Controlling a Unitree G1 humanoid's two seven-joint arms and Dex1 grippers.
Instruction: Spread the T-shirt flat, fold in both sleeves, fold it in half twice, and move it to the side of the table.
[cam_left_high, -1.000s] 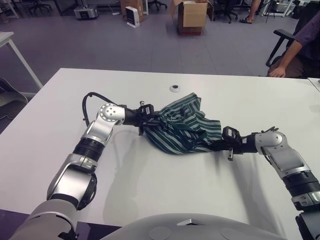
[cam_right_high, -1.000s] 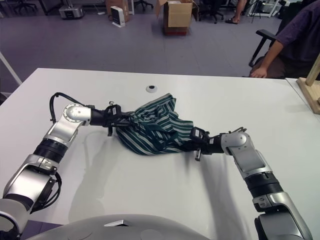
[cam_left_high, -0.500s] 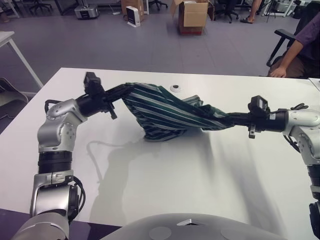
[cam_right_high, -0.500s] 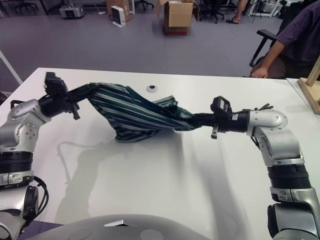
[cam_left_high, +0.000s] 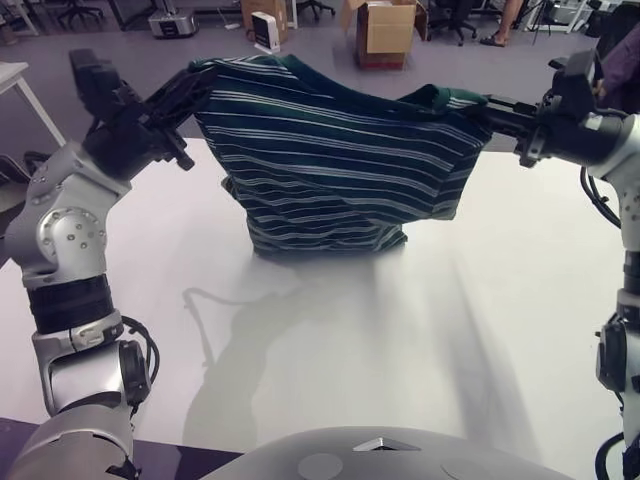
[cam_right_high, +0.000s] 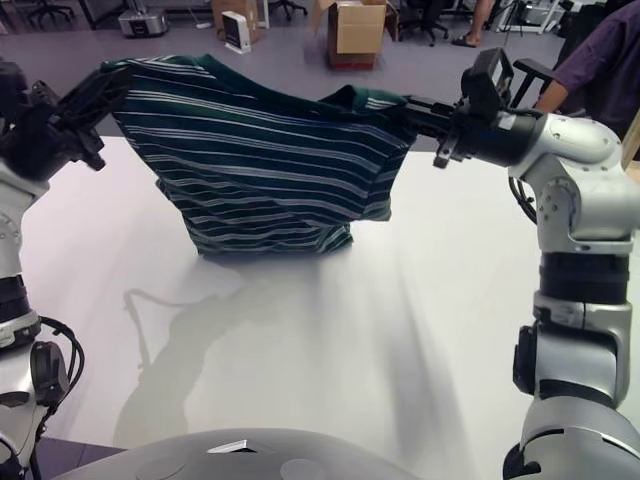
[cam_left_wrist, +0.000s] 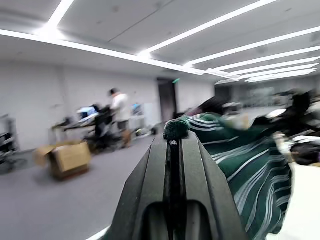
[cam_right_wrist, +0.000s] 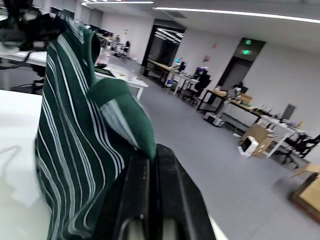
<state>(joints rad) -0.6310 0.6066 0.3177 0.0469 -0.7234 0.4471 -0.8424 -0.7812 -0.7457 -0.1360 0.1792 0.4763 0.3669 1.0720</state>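
I have the T-shirt (cam_left_high: 330, 160) strung between my two arms, and that span is what the coming move turns on. The left gripper (cam_left_high: 188, 82) is clamped on one upper corner of the cloth. Its wrist view shows the two fingers (cam_left_wrist: 150, 175) pressed together with a bunch of green fabric pinched at the tips. The right gripper (cam_left_high: 492, 106) is closed on the opposite upper corner in the same way, its fingers (cam_right_wrist: 167, 190) meeting on a fold of the shirt.

From either tool, the shirt lies inward toward the other gripper and downward. Its top edge runs nearly level from one pinch to the other, so the long axis is the line joining my two grippers. Neither arm is nearer; each holds one end. The body of the shirt hangs below that line, and its lower edge appears to rest on the table (cam_left_high: 480, 330), roughly midway between the grippers and well beneath them. The lower part looks doubled over on itself, though I can't tell how many layers.

I judge that spreading it flat calls for lowering both ends together, keeping the span taut.
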